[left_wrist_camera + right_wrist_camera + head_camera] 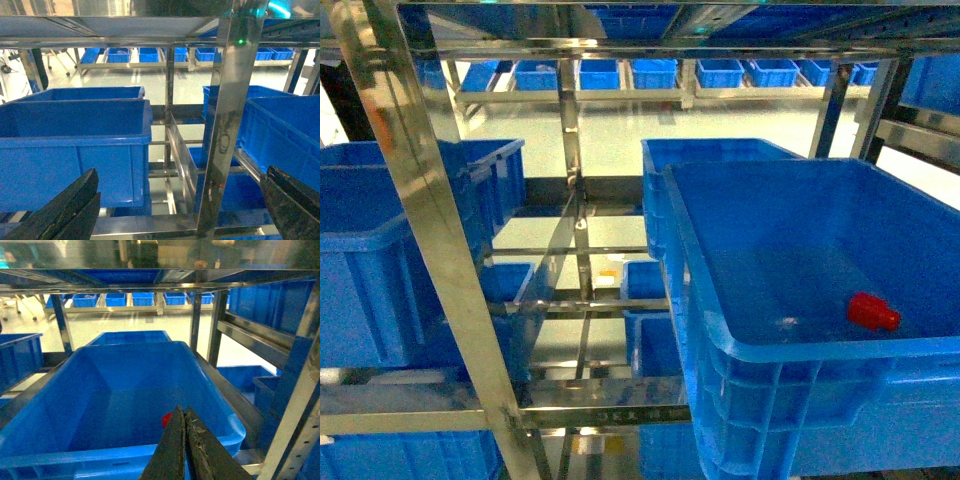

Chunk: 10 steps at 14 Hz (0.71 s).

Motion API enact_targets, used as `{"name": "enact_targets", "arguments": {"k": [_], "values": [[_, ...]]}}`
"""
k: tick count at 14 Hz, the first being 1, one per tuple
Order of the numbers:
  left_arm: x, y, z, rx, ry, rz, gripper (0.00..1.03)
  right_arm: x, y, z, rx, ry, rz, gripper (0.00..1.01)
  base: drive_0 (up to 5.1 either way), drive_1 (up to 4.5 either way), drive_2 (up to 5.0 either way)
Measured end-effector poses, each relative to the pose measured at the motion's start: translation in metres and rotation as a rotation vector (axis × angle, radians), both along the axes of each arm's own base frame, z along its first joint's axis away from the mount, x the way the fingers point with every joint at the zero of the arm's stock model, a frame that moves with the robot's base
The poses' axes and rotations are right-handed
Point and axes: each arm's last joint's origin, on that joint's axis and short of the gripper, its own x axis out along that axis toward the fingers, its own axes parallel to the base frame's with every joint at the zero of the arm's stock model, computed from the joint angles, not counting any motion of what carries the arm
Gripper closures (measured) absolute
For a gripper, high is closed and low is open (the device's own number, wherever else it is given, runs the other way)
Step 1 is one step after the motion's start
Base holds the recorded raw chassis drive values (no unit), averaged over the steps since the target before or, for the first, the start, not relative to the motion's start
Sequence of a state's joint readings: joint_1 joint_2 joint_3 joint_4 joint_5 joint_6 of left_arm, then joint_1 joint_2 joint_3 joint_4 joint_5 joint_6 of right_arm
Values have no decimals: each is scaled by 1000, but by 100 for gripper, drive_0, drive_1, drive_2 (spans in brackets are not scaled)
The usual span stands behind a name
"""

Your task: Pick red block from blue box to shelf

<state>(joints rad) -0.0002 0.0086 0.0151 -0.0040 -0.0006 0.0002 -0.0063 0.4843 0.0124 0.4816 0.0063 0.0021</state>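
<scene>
Red block (pixel 872 311) lies in a big blue crate (pixel 720 330) on the shelf (pixel 430 240)

It rests on the crate floor, near the front right corner, with nothing touching it. In the right wrist view the right claw (pixel 185 416) hangs above the crate's front rim, its two dark fingers pressed together and holding nothing; the block peeks out just left of the tips. In the left wrist view the left claw (pixel 180 192) is spread wide, one finger low at each side, facing a shiny post and more blue crates
</scene>
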Motion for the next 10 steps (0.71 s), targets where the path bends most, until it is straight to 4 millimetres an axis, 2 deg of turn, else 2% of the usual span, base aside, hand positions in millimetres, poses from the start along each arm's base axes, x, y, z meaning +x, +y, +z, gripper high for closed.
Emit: {"name": "enact_targets", "arguments": {"k": [10], "values": [[0, 0, 0, 0, 0, 0, 5, -15, 0, 1, 0, -4, 6, 99, 0, 0, 0]]}}
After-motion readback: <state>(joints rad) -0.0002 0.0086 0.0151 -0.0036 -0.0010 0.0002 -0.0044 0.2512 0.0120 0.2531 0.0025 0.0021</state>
